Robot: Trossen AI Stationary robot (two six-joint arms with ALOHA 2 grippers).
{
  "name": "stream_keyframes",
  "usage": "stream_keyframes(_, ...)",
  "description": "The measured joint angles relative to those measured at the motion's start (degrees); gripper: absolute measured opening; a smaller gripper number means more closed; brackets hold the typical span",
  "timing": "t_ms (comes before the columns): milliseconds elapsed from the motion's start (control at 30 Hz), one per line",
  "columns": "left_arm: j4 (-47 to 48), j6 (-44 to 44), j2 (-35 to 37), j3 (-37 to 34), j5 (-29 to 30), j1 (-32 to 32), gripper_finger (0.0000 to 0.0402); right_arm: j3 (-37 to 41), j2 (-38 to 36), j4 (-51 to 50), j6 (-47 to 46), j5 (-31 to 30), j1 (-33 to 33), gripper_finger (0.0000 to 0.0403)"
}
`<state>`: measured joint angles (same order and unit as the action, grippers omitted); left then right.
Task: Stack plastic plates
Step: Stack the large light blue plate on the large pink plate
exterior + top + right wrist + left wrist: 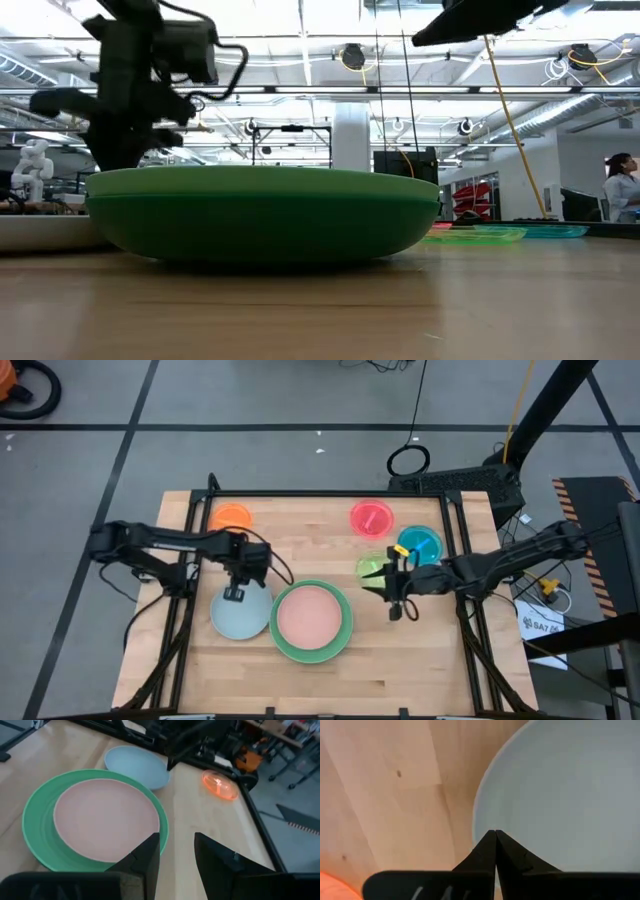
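Observation:
A pink plate [310, 617] lies inside a large green plate [343, 637] at the table's middle near side. Left of it a pale blue plate [240, 618] rests flat on the wood. My left gripper [233, 594] points down, shut, over that plate's far rim [485, 800]. An orange plate [231, 515] sits far left. A red-pink plate [372, 517], a blue plate [420, 543] and a yellow-green plate [372, 568] sit far right. My right gripper [176, 851] hangs open above the wood, right of the green plate, with nothing between its fingers. My left gripper's shut fingertips [495, 837] stand at the pale blue plate's far rim, coming from above and pointing down. I cannot tell whether they touch it.
Black frame rails [463, 560] run along the table's left, right and far sides. Bare wood [330, 685] lies along the near edge. In the low view a person [620, 185] stands far off in the room at the right.

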<state>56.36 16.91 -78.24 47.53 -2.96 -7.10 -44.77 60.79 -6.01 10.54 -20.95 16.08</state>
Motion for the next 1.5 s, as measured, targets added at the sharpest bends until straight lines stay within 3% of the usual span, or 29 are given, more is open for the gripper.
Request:
stream_keyframes(233,-3.5,1.9,-1.8,0.0,0.0,-3.7,0.0036,1.0,-3.9,1.0,3.2,0.0,-2.1,0.0114)
stream_keyframes(633,-3.5,-0.6,-1.7,0.0,-0.2,-3.7,0.0131,1.1,-5.4,-4.3,0.7,1.7,-2.5,0.0114)
stream_keyframes(1500,-7.2,-4.4,-1.7,-2.0,-1.8,-3.7,0.0136,1.1,-5.4,-5.7,-1.1,1.8,-2.5,0.0114)
